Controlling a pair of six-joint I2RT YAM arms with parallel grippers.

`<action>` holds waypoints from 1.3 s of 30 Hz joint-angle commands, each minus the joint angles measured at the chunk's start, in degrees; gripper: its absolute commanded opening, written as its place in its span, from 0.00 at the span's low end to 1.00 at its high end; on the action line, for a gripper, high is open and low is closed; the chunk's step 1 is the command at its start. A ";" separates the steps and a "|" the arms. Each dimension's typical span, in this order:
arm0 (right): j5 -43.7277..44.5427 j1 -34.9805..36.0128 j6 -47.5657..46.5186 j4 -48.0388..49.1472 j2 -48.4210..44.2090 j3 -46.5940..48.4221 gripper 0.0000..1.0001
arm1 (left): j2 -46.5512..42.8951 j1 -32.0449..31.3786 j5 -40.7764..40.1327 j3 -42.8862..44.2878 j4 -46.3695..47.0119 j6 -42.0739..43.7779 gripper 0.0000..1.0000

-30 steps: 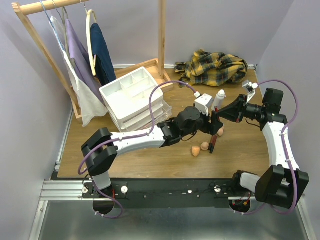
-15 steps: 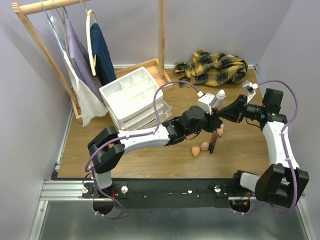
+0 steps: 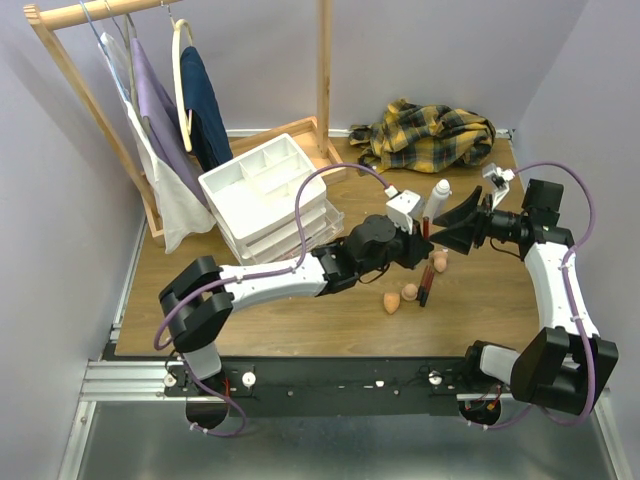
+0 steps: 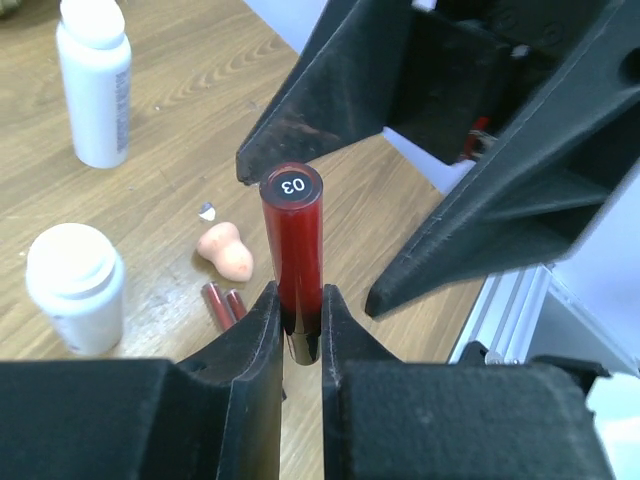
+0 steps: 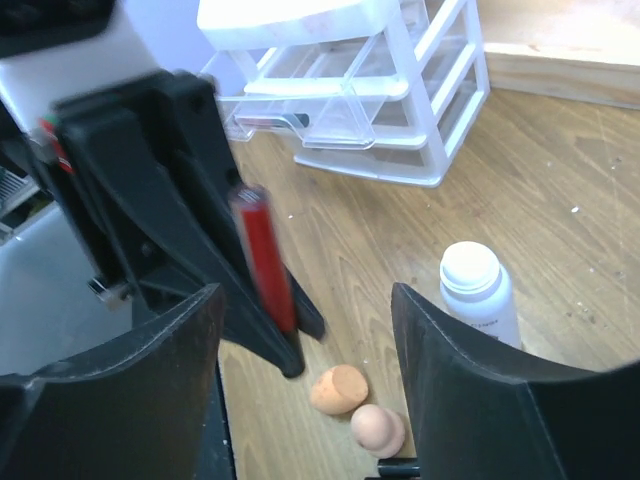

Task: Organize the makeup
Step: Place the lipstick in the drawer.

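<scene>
My left gripper (image 3: 419,238) (image 4: 301,318) is shut on the black lower end of a dark-red stick (image 4: 293,240) (image 5: 262,255) (image 3: 425,222), held upright above the table. My right gripper (image 3: 456,226) (image 5: 303,305) stands open on either side of the stick's top, with its fingers (image 4: 330,95) apart from it. Below, one white bottle (image 4: 95,80) (image 3: 440,194) stands upright and a second white bottle (image 4: 75,285) (image 5: 478,290) stands nearer. Two more red sticks (image 4: 222,305) (image 3: 424,285) lie on the wood. A peach sponge (image 4: 226,250) (image 3: 440,262) lies by them, and two other sponges (image 5: 338,388) (image 3: 400,297) sit nearer the front.
A white plastic drawer unit (image 3: 265,190) (image 5: 380,100) stands at the left middle, with its top tray divided into compartments. A yellow plaid cloth (image 3: 430,135) is heaped at the back right. A wooden clothes rack (image 3: 150,110) with hanging garments fills the back left.
My left gripper has shut on the red stick. My right gripper, which held the stick's top, has opened and let go of it.
</scene>
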 commanded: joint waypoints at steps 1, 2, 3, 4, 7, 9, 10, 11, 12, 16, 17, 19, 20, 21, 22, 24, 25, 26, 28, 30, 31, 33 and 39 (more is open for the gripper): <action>0.57 0.06 -2.18 -2.30 -1.43 0.34 0.82 | -7.71 0.18 -0.17 -2.97 -2.34 5.77 0.00; 1.01 0.06 -2.36 -2.21 -1.61 0.34 0.83 | -8.77 0.18 -0.34 -3.41 -3.58 6.39 0.00; 1.27 0.06 -2.36 -2.13 -1.96 0.34 0.84 | -9.91 0.27 -0.52 -4.37 -6.63 7.09 0.00; 1.45 0.06 -2.27 -2.12 -1.96 0.42 0.87 | -12.36 0.27 -0.61 -4.90 -8.23 7.89 0.00; 2.33 0.06 -2.36 -2.12 -2.05 0.42 1.00 | -17.90 0.27 -3.59 -6.31 -16.92 11.57 0.00; 2.77 0.06 -2.36 -1.95 -2.05 0.42 1.00 | -20.72 0.18 -8.06 -6.06 -25.76 15.44 0.00; 2.86 0.06 -2.45 -1.95 -2.05 0.42 1.00 | -23.52 0.27 -9.73 -5.79 -28.69 16.76 0.00; 2.95 0.06 -2.45 -1.86 -1.96 0.34 1.00 | -24.77 0.27 -11.66 -5.44 -31.68 18.42 0.00; 3.12 0.06 -2.45 -1.86 -1.96 0.34 1.00 | -26.17 0.27 -15.94 -5.00 -37.02 21.14 0.00; 3.74 0.06 -2.27 -1.51 -1.87 0.16 1.00 | -33.28 1.14 -25.10 -4.65 -47.25 27.48 0.00; 3.82 0.06 -2.27 -1.33 -1.70 0.16 1.00 | -34.35 1.32 -26.43 -4.73 -48.49 28.80 0.00; 4.18 0.06 -2.19 -1.07 -1.61 0.07 1.00 | -36.37 1.76 -30.64 -4.73 -51.74 31.52 0.00; 4.26 0.06 -2.19 -0.98 -1.61 -0.01 1.00 | -36.99 1.93 -31.71 -4.56 -52.80 32.41 0.00; 4.44 0.06 -2.10 -0.81 -1.43 -0.19 1.00 | -37.52 2.46 -32.59 -4.56 -54.11 33.20 0.00; 4.44 0.06 -1.92 -0.72 -1.52 -0.19 1.00 | -38.31 2.64 -33.29 -4.65 -54.56 35.38 0.00; 4.62 0.06 -1.75 -0.54 -1.35 -0.28 1.00 | -38.84 3.60 -34.62 -5.00 -55.70 37.15 0.00; 4.62 0.06 -1.75 -0.54 -1.26 -0.28 1.00 | -38.75 4.13 -35.06 -5.08 -56.23 37.86 0.00; 4.70 0.06 -1.75 -0.46 -1.26 -0.28 1.00 | -38.58 4.66 -35.67 -5.09 -56.76 38.47 0.00; 4.88 0.06 -1.75 -0.45 -1.34 -0.37 1.00 | -38.23 5.80 -35.94 -5.43 -57.90 38.92 0.00; 5.14 0.06 -1.57 -0.10 -1.43 -0.45 1.00 | -37.96 6.33 -36.12 -6.22 -57.99 39.62 0.00; 5.14 0.06 -1.31 0.16 -1.52 -0.45 1.00 | -37.88 6.85 -36.11 -6.92 -57.73 39.80 0.00; 5.32 0.06 -1.04 0.51 -1.52 -0.72 1.00 | -37.35 7.38 -36.03 -7.46 -57.55 40.23 0.02; 5.49 -0.02 -0.78 1.22 -1.34 -1.16 1.00 | -35.77 8.18 -34.98 -9.74 -56.15 40.59 0.14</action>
